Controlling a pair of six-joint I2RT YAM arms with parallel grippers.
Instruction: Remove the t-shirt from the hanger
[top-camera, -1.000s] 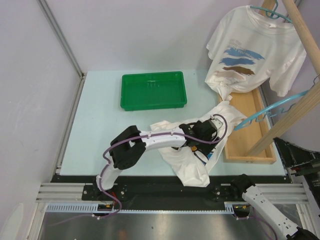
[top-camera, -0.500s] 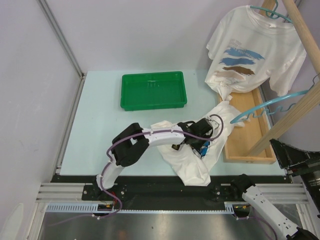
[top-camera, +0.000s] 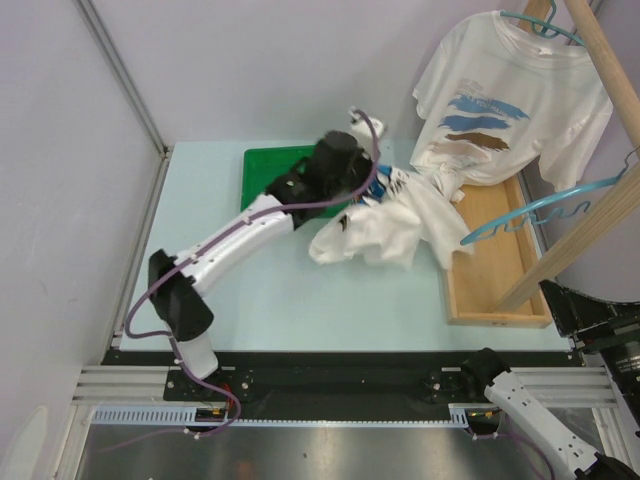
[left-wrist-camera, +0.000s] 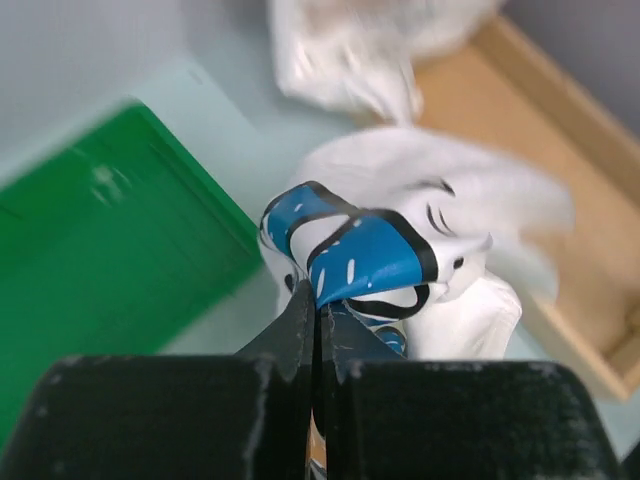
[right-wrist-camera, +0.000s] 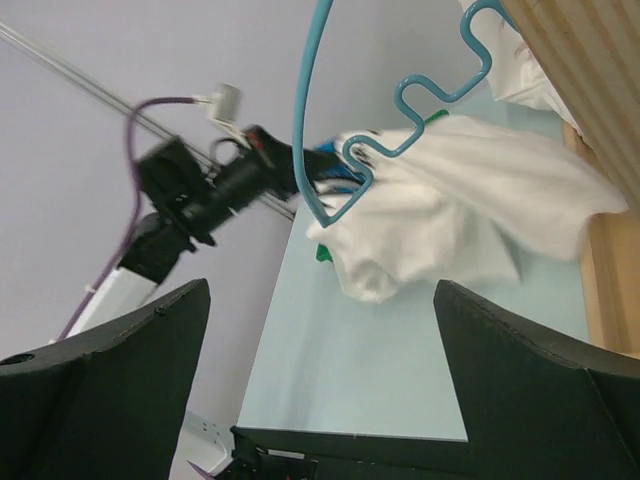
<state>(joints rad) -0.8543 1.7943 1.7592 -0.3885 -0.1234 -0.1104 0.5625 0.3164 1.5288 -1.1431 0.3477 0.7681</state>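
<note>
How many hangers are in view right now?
2. The upper hanger, top right, carries the hung t-shirt. The lower hanger, at the right, looks empty, near the white t-shirt pinched in the left pincer. Others may be out of frame.

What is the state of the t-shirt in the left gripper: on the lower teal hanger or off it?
Off. The t-shirt hangs bunched from the shut left gripper; the lower teal hanger shows bare wire beside it.

left arm (top-camera: 240, 235) is reaching forward and to the right, bent at the elbow, wrist raised, left hand (left-wrist-camera: 316, 305) pinched tight shut. right arm (top-camera: 530, 410) is raised at the near right corner, right hand (right-wrist-camera: 320, 300) wide open, tilted upward
</note>
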